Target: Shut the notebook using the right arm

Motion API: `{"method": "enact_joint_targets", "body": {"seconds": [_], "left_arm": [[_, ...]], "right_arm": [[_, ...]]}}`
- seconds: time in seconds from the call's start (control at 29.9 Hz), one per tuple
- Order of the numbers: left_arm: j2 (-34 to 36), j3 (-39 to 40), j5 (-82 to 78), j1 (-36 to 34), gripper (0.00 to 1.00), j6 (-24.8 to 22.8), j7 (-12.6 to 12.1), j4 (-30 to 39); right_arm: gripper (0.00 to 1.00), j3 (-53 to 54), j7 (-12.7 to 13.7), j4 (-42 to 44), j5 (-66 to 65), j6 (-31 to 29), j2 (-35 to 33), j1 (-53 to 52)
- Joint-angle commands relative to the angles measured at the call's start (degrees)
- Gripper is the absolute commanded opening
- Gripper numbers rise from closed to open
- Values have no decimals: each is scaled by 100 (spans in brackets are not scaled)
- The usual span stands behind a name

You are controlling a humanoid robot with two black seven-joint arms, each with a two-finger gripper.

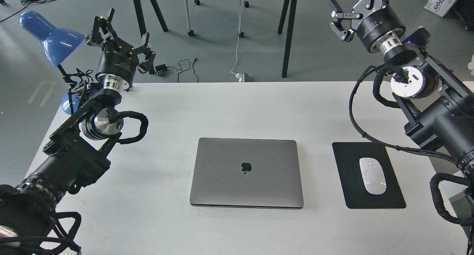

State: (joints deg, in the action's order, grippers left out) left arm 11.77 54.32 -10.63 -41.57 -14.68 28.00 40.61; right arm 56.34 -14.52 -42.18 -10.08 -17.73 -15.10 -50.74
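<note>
The notebook (246,172) is a space-grey laptop lying flat in the middle of the white table (222,106). Its lid is down and the dark apple logo faces up. My right arm (440,125) comes in from the right. Its gripper (356,7) is raised high above the table's far right corner, well away from the notebook, with fingers spread and empty. My left gripper (124,38) is raised at the far left beside the blue lamp, open and empty.
A black mouse pad (370,195) with a white mouse (372,175) lies right of the notebook. A blue desk lamp (50,36) stands at the table's far left corner. Black table legs, chair wheels and cables are on the floor behind the table.
</note>
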Motion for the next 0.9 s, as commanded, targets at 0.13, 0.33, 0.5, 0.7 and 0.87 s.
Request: {"method": "enact_joint_targets", "body": {"seconds": [0.13, 0.33, 0.5, 0.7, 0.87], "left_arm": [[-8, 0, 0, 0, 100, 0, 0, 0], [-8, 0, 0, 0, 100, 0, 0, 0], [-8, 0, 0, 0, 100, 0, 0, 0], [-8, 0, 0, 0, 100, 9, 0, 0], [-8, 0, 0, 0, 100, 9, 0, 0]], "right_arm": [[100, 219, -130, -404, 129, -38, 122, 424], [100, 167, -130, -537, 120, -29, 183, 618], [100, 167, -130, -563, 129, -38, 183, 636], [100, 132, -130, -677, 120, -64, 183, 636], [100, 123, -130, -686, 120, -64, 183, 627]]}}
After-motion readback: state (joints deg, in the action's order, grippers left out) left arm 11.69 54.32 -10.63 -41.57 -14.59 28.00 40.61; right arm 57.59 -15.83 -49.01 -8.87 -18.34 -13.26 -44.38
